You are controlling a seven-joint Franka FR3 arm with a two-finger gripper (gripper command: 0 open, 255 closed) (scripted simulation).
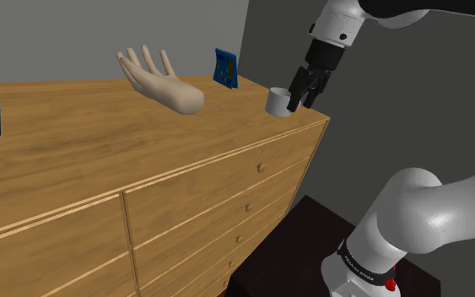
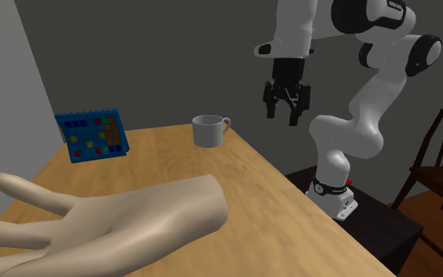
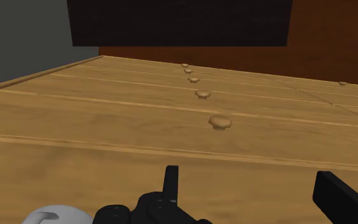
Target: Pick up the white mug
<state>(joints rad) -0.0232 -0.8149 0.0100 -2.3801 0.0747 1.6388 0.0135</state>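
A white mug [image 1: 277, 101] [image 2: 208, 131] [image 3: 50, 215] is sitting near the corner of a wooden dresser [image 1: 75, 160] [image 2: 235, 181], its handle pointing toward the black gripper [image 1: 301, 103] [image 2: 284, 116] [image 3: 254, 191]. The gripper is hovering just beside and above the mug, past the dresser's front edge, with its fingers standing wide apart and gripping nothing. In the wrist view, round drawer knobs [image 3: 219, 121] are running down the front below. A tan hand sculpture [image 1: 164, 80] [image 2: 117, 220] is lying farther along the top, and a blue board [image 1: 225, 68] [image 2: 92, 135] is standing by the wall, both apart from the mug. A wooden chair [image 2: 440, 149] is standing beyond the dark stand [image 2: 385, 228].
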